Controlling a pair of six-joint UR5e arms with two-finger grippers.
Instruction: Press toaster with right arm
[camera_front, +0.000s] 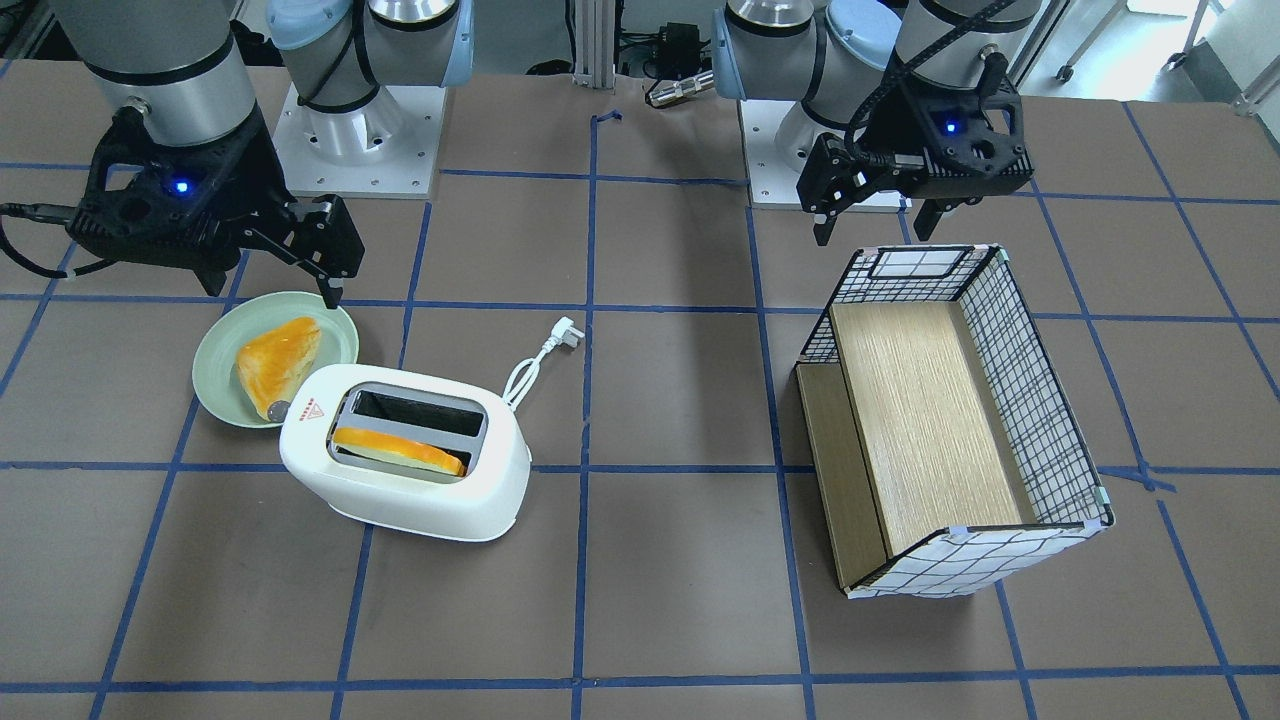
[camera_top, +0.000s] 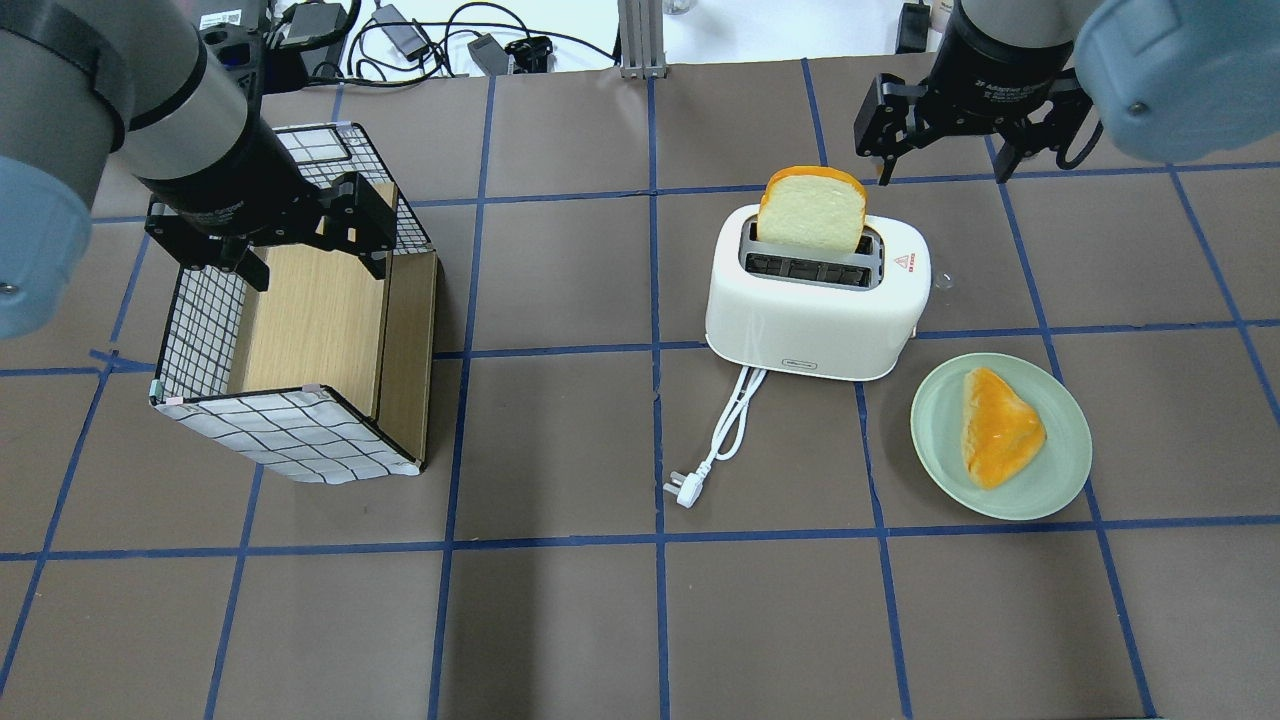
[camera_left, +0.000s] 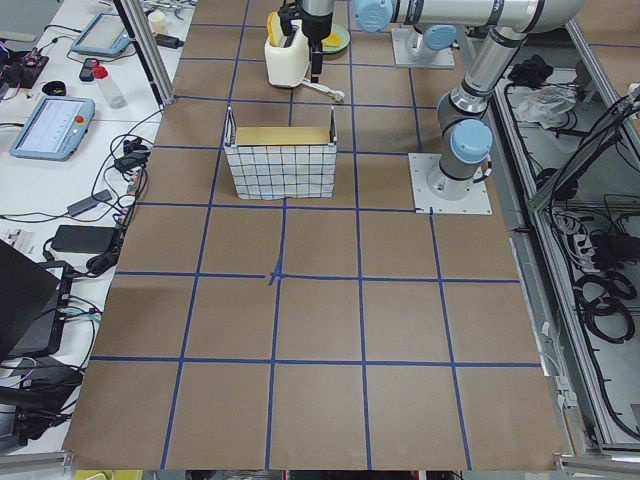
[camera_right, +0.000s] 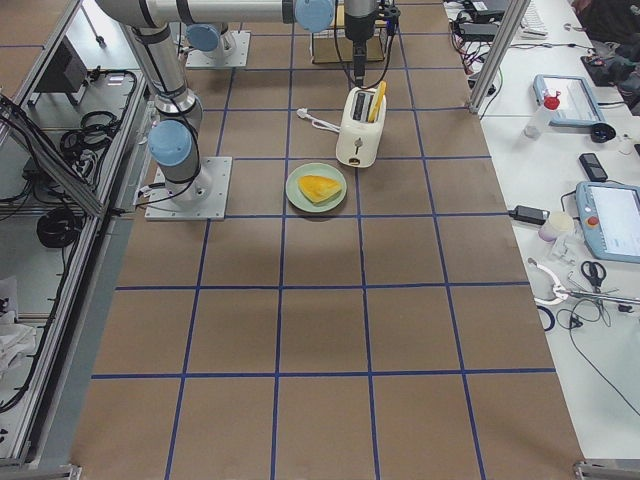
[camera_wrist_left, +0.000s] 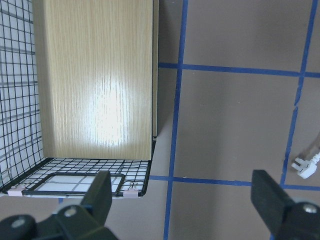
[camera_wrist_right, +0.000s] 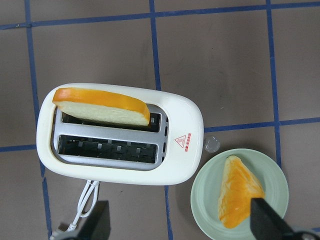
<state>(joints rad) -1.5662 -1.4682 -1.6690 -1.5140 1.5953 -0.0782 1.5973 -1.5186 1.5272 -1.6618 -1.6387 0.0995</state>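
The white two-slot toaster (camera_front: 400, 490) stands on the table, also seen in the overhead view (camera_top: 810, 315) and in the right wrist view (camera_wrist_right: 182, 165). A slice of bread (camera_top: 810, 208) stands up out of one slot. The toaster's small round knob (camera_wrist_right: 212, 145) is at the end by the plate. My right gripper (camera_top: 945, 150) hangs open and empty, well above the toaster and touching nothing; its fingertips (camera_wrist_right: 100, 220) frame the bottom of the right wrist view. My left gripper (camera_top: 312, 262) hangs open and empty over the checked basket (camera_top: 280, 430).
A pale green plate (camera_top: 1055, 490) with a wedge of bread (camera_top: 1000, 425) lies beside the toaster's knob end. The white cord and plug (camera_top: 685, 492) trail from the toaster towards the table's middle. The checked basket (camera_front: 1030, 400) has a wooden inner box.
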